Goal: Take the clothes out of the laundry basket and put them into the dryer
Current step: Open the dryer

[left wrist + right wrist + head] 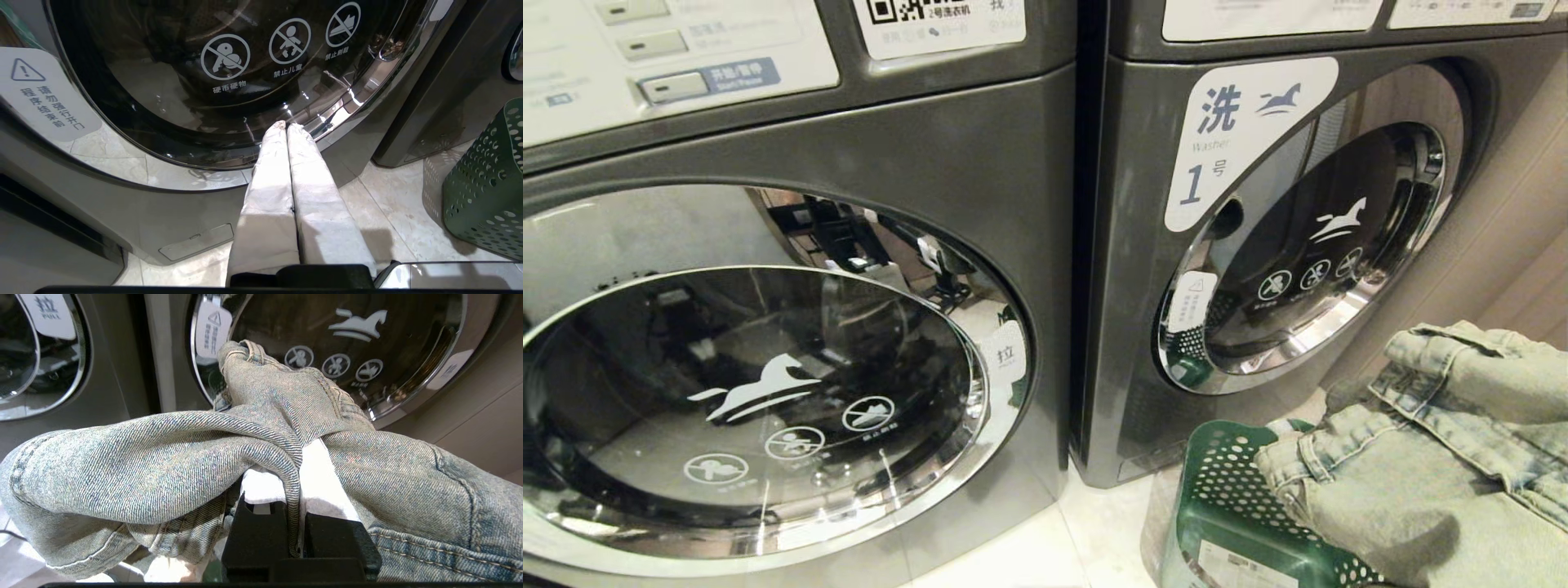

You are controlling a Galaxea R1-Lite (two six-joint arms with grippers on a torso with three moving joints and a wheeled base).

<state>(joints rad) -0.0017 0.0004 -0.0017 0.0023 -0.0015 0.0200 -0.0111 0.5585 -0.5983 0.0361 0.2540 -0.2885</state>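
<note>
**Head view: denim lifted, both doors still shut**

Two machines side by side; the right machine (1258,245) and the left machine (768,351) both have closed doors. Green laundry basket (1225,506) sits on the floor at the right machine's front corner. Denim garment (1421,457) hangs above the basket rim, pinched by the right gripper (297,522), jaws nearly closed on a fold. Left gripper (286,126) closed, empty, near the left door's lower rim. Next, I judge: a door must open before loading; the gap between basket and machine is tight.
</note>
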